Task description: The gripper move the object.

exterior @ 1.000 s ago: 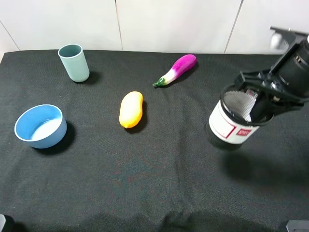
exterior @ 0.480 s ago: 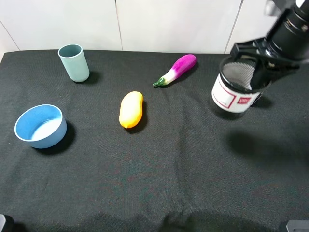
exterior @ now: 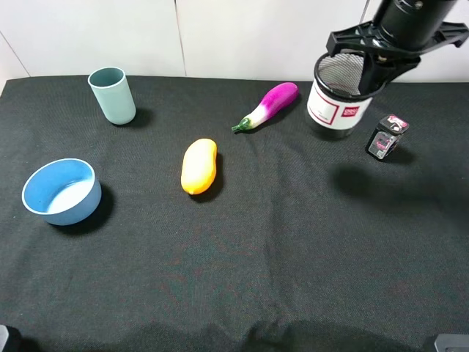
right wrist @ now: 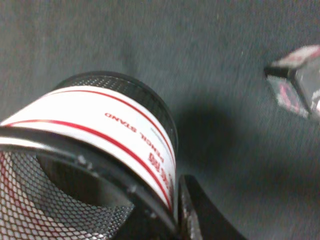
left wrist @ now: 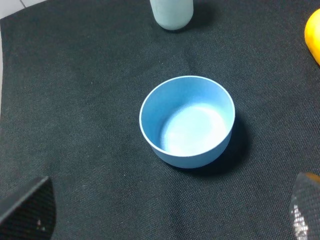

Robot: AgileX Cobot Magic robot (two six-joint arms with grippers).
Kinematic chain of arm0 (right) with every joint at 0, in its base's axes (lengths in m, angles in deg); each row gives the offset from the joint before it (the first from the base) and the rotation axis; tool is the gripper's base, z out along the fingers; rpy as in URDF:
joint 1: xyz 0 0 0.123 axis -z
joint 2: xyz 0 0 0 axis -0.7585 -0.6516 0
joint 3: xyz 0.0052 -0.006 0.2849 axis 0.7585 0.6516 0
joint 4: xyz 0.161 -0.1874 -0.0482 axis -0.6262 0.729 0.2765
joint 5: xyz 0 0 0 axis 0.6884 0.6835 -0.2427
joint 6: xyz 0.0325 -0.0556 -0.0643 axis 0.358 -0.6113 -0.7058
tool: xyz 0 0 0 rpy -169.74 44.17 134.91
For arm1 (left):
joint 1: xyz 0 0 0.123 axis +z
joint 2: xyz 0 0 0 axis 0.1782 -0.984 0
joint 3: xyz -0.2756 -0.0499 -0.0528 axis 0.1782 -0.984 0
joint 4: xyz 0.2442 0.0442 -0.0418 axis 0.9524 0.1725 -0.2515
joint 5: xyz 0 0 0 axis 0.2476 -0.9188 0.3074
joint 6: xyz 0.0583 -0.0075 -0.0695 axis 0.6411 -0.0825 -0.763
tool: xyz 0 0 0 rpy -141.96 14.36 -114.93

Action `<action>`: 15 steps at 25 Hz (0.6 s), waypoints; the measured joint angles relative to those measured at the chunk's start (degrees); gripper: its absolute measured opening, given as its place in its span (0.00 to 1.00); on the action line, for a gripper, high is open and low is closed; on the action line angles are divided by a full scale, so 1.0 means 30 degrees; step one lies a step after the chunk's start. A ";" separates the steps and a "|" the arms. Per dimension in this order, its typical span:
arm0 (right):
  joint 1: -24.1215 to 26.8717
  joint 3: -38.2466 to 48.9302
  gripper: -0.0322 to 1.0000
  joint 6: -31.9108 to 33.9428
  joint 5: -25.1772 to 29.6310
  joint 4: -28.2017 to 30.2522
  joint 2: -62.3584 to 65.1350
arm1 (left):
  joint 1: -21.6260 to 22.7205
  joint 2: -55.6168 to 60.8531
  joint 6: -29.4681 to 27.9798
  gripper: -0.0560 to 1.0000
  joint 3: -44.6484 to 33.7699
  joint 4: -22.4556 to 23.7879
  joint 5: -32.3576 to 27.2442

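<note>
Six loose things are showing over the black cloth [exterior: 234,257], one of each kind.
Counting one apiece: teal plastic cup [exterior: 112,95], round blue bowl [exterior: 61,191], yellow-orange oblong fruit [exterior: 199,166], purple toy eggplant [exterior: 268,105], black wire-mesh cylindrical pen cup [exterior: 334,110], small black-and-pink box [exterior: 385,137].

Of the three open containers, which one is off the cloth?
The black mesh pen cup, white-labelled, gripped by its rim in the right pincer and tilted; the teal cup and blue bowl stand on the cloth.

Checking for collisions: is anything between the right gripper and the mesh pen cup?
Nothing visible: the right gripper already grips the mesh pen cup at its rim. The small box and eggplant sit apart on either side.
</note>
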 joint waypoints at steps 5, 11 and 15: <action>0.0976 -0.2043 0.04 -0.0597 0.0000 0.0000 -0.1792 | 0.0000 0.0000 0.0018 0.99 0.0000 0.0000 0.0000; 0.1879 -0.4833 0.04 -0.1131 0.0037 -0.0074 -0.4196 | 0.0000 0.0000 0.0018 0.99 0.0000 0.0000 0.0000; 0.2101 -0.6569 0.04 -0.1131 0.0078 -0.0089 -0.5736 | 0.0000 0.0000 0.0018 0.99 0.0000 0.0000 0.0000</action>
